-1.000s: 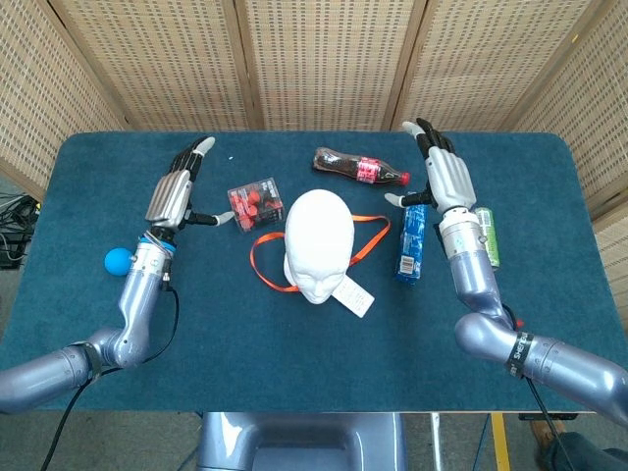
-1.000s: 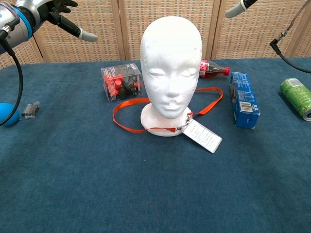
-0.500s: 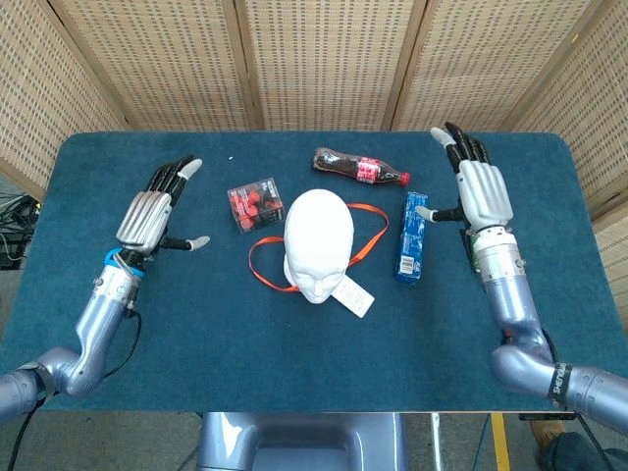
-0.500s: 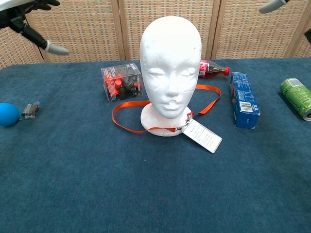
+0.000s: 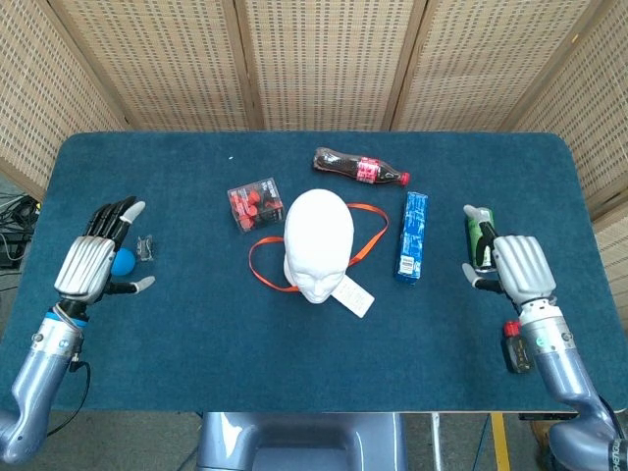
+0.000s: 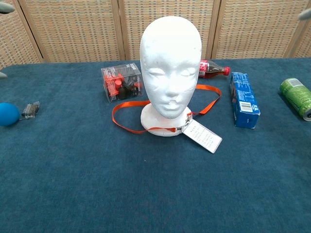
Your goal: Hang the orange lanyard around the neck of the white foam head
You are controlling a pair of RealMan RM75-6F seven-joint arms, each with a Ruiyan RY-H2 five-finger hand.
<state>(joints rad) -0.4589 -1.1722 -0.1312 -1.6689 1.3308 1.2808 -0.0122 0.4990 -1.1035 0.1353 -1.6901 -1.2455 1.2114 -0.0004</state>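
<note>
The left hand (image 5: 91,260) and right hand (image 5: 518,267) hover, the left with fingers spread, the right with fingers partly closed, and nothing held, at opposite edges of the tabletop (image 5: 196,324), likely because the hanging looks finished. Midway between them, well apart from both, the orange lanyard (image 6: 127,127) loops the foam head (image 6: 170,68) at its base, its white tag (image 6: 201,135) lying in front.
</note>
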